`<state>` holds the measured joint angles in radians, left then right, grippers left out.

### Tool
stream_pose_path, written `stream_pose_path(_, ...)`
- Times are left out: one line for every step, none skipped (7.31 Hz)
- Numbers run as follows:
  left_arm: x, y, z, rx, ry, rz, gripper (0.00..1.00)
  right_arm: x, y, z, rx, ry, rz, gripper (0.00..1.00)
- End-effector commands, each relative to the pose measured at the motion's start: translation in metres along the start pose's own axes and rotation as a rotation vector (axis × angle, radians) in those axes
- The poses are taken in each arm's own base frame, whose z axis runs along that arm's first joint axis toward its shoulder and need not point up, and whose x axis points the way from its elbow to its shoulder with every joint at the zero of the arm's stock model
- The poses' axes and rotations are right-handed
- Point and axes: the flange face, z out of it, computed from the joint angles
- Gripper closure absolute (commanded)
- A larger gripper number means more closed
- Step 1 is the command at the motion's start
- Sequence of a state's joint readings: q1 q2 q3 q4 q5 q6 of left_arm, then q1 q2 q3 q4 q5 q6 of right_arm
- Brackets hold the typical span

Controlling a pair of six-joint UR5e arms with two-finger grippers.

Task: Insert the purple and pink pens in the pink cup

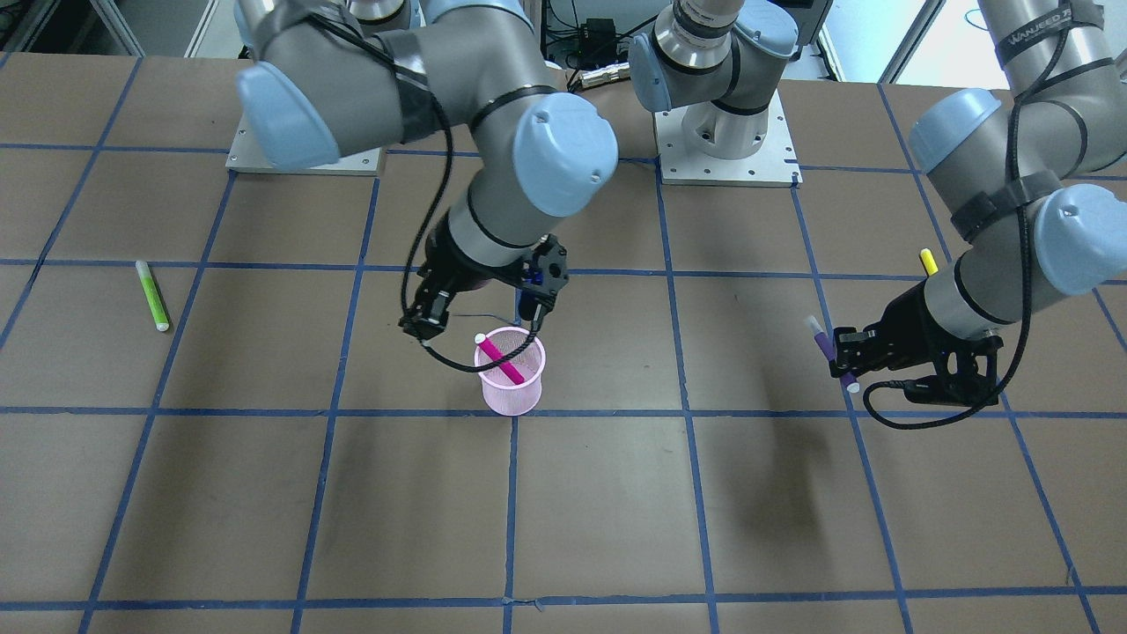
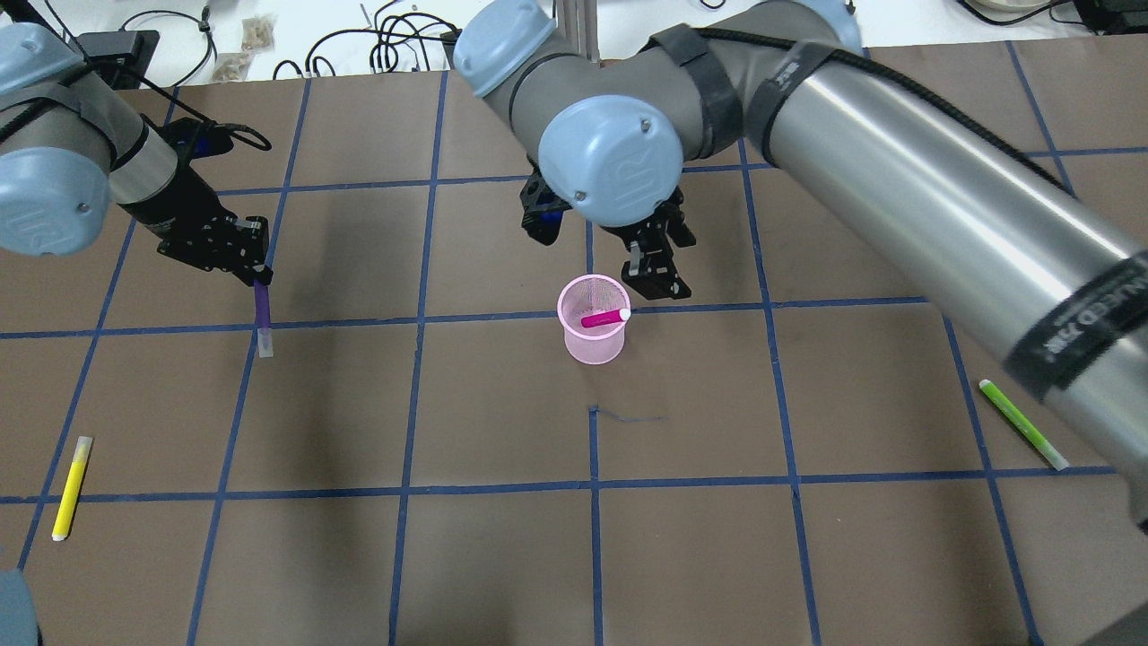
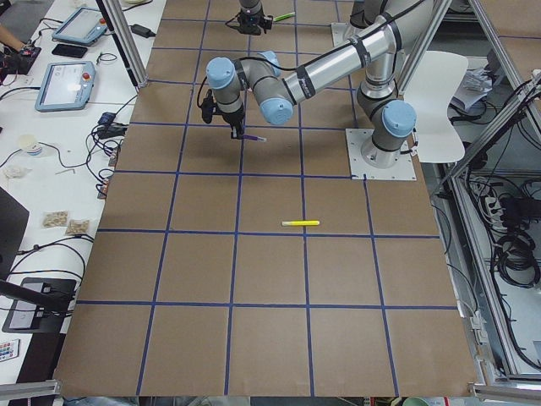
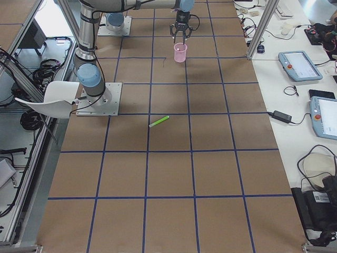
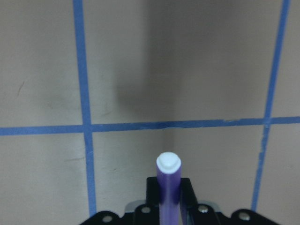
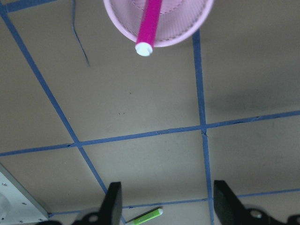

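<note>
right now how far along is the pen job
About halfway. Done: the pink pen leans inside the pink cup, and the right gripper is open near it, holding nothing. In hand: the left gripper is shut on the purple pen, well off to the cup's side. Left: carry that pen over and drop it in the cup.

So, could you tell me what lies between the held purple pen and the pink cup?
Only bare table crossed by blue tape lines separates the purple pen from the pink cup, in the overhead view.
</note>
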<state>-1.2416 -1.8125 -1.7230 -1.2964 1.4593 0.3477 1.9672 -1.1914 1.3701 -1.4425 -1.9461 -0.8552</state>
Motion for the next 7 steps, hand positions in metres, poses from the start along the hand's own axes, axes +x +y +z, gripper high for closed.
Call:
stream_pose_path(0.043,0.011,-0.023,0.053,0.021,0.009,1.0,0.05,0.122,-0.009,0.189,-0.14,0.447,0.0)
stream_pose_path(0.07,0.016,-0.041,0.106,0.081,-0.013,1.0,0.064,0.166,-0.007,0.247,-0.198,0.639,0.0)
stream_pose_path(0.089,0.025,-0.049,0.119,0.086,-0.011,1.0,0.065,0.196,-0.015,0.298,-0.248,0.837,0.0)
stream_pose_path(0.119,0.031,-0.054,0.134,0.082,-0.034,1.0,0.066,0.205,-0.011,0.284,-0.286,1.055,0.0)
stream_pose_path(0.164,0.03,-0.057,0.184,0.087,-0.102,1.0,0.061,0.202,-0.005,0.274,-0.345,1.225,0.0)
stream_pose_path(0.215,0.027,-0.05,0.268,0.109,-0.164,1.0,0.064,0.197,-0.012,0.355,-0.364,1.303,0.0)
stream_pose_path(0.259,0.036,-0.038,0.256,0.136,-0.247,1.0,0.066,0.201,-0.012,0.364,-0.367,1.318,0.0)
